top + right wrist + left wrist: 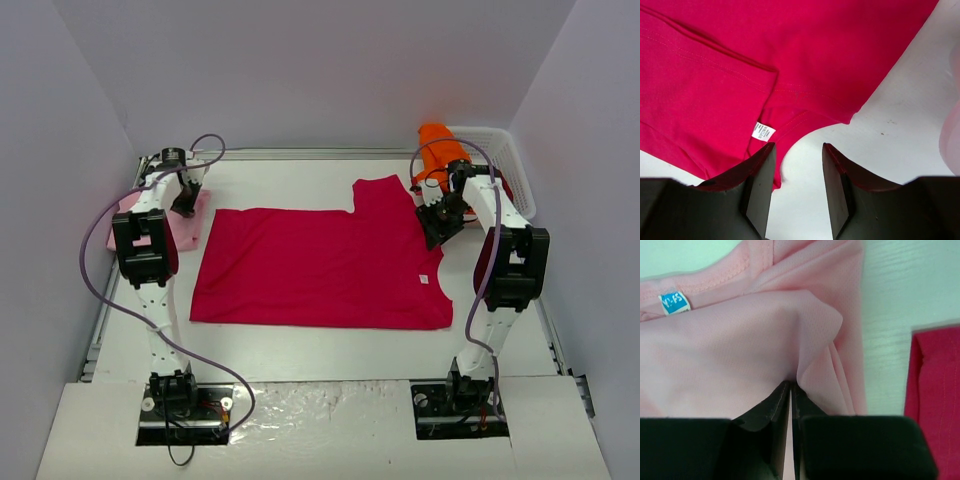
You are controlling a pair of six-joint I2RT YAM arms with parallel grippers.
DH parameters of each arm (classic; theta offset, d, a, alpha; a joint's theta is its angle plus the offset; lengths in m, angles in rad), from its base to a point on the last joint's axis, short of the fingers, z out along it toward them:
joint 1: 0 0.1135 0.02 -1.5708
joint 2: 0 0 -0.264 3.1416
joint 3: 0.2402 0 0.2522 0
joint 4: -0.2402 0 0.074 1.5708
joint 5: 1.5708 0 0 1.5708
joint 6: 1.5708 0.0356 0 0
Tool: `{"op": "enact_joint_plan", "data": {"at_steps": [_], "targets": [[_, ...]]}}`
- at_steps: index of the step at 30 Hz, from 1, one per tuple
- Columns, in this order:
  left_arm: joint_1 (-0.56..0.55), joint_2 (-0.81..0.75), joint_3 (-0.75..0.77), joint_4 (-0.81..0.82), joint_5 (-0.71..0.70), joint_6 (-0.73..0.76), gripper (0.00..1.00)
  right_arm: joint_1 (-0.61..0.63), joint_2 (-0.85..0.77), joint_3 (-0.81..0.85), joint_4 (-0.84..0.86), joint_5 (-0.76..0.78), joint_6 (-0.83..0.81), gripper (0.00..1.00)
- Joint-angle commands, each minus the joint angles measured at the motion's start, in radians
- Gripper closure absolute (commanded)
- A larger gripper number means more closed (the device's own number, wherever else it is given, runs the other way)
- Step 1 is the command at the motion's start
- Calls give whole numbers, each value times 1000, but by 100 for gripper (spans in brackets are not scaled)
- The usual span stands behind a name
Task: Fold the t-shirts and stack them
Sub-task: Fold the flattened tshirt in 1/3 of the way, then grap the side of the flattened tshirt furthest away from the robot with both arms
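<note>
The large crimson-magenta t-shirt (320, 265) lies spread flat in the middle of the table. It also shows in the right wrist view (765, 55), with a white label (763, 132) at the neckline. My right gripper (437, 228) is open and empty just above the shirt's neck edge (799, 150). The pale pink t-shirt (195, 225) lies folded at the far left. My left gripper (183, 208) is shut on a raised fold of it (791, 386). The orange t-shirt (440, 150) sits in the basket. The dark red t-shirt is hidden.
A white mesh basket (505, 160) stands at the back right corner behind my right arm. White walls close in the table on the left, back and right. The crimson shirt's edge (935, 400) lies just right of the pink one.
</note>
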Motion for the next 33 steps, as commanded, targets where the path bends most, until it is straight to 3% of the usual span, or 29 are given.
{"op": "enact_joint_plan", "data": {"at_steps": [1,14,21,25,33], "targets": [[-2,-118,-21,9,-43,56,94,7,-14,0,-33,3,9,61],[-102,-241,1,-33,-63,125,83,10,-31,-30,-24,-19,-5,61],[-163,-145,73,-111,-11,214,81,8,-25,-38,-23,-8,-8,61],[-163,-89,119,-137,7,240,74,5,-19,-43,-18,-5,-9,61],[-142,52,324,-313,102,197,66,5,6,-50,-4,-8,-5,61]]}}
